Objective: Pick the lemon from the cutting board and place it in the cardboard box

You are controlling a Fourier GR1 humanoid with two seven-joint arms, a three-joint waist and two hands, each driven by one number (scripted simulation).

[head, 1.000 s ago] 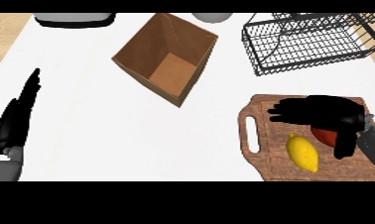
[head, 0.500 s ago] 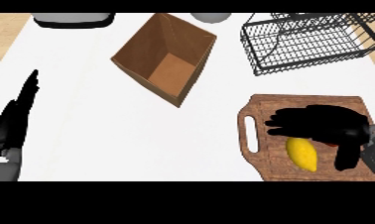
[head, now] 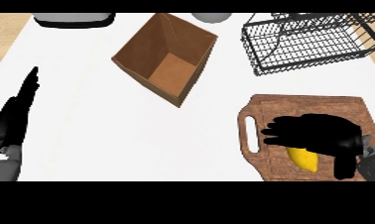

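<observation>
Left hand [head: 21, 109] rests at the left edge, fingers straight, idle; cardboard box [head: 167, 57] sits open at upper centre, wire rack [head: 307, 42] at upper right. Lower right: right hand [head: 315, 133] hovers over the lemon [head: 304, 158] on the cutting board [head: 307, 106], fingers spread, not closed on it. Grasp step, I'd say; next: close round it, lift, carry up-left with nothing between.

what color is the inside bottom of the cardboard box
Light orange-brown, paler than the cardboard box's darker brown walls; the head view shows it.
</observation>
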